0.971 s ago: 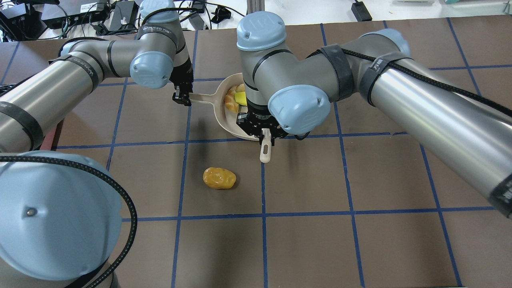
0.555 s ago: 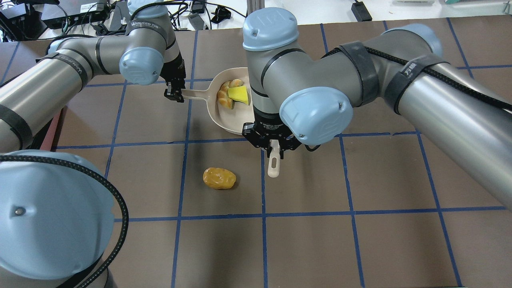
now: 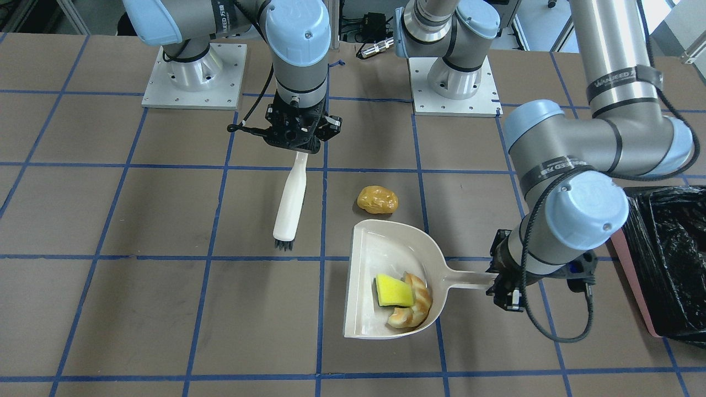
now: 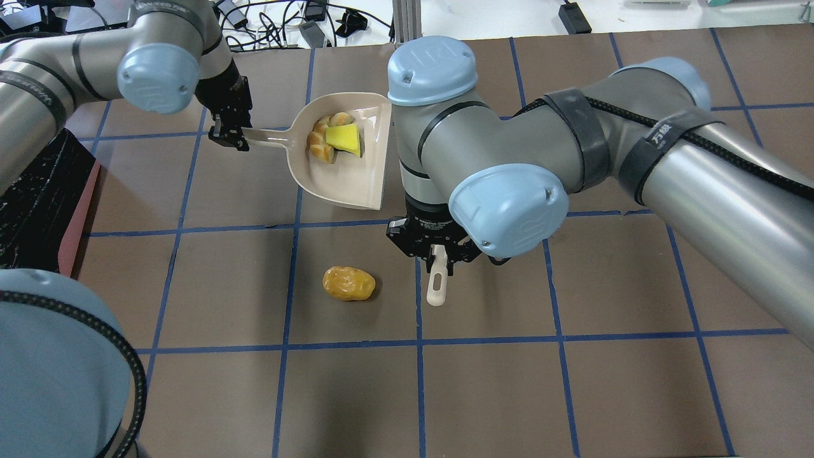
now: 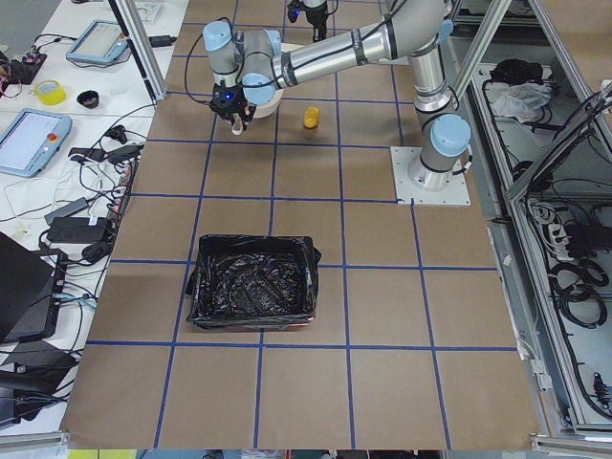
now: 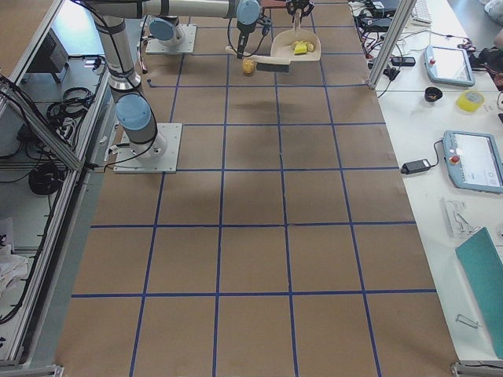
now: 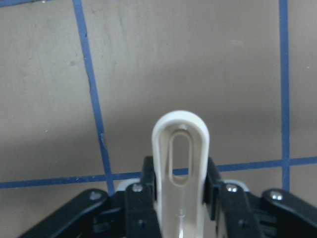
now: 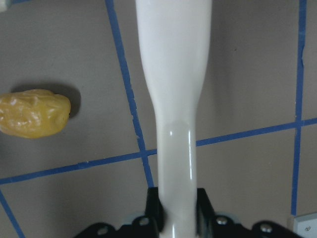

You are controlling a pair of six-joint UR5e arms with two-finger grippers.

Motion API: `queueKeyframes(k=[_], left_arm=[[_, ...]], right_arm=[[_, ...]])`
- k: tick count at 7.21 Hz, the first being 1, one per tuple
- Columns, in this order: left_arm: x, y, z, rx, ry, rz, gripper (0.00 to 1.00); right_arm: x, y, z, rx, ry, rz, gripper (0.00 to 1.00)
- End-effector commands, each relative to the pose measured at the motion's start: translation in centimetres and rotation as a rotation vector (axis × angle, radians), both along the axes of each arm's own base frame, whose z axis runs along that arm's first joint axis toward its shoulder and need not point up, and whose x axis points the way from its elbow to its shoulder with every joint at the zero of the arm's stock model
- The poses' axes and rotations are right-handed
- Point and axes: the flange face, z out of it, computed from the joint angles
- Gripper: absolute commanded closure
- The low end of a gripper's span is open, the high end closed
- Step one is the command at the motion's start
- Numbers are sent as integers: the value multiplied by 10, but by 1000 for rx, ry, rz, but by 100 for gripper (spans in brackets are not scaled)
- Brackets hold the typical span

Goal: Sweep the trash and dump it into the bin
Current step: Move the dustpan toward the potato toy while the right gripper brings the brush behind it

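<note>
We clamp our left gripper [image 3: 499,282] shut on the handle of the dustpan [image 3: 375,248]; the yellow-green wedge [image 3: 394,290] and croissant piece [image 3: 416,306] lie touching inside it; the golden-brown blob [image 3: 377,199] sits near the dustpan — outside it; our right gripper [image 3: 298,148] grips the brush [image 3: 290,204] off the dustpan's mouth side; the bin [image 3: 645,264] stands beyond its handle.

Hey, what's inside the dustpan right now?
The dustpan holds the yellow-green wedge and the tan croissant-like piece; the wedge covers part of that piece. The golden-brown blob lies outside, on the table.
</note>
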Motion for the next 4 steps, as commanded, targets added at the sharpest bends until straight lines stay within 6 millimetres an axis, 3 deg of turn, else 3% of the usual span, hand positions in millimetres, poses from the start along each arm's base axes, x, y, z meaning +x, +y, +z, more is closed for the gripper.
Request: queueKeyframes(k=[1,2,4], left_arm=[[54,24,37,31,5,-33,100],[81,34,46,40,6,-24,100],[93,81,-6,177,-77,-28,100]], right_arm=[[16,13,-3,48,-69,-77,100],[28,21,-11,44,-62,-44,100],[29,40,-40,78,-44,-36,100]])
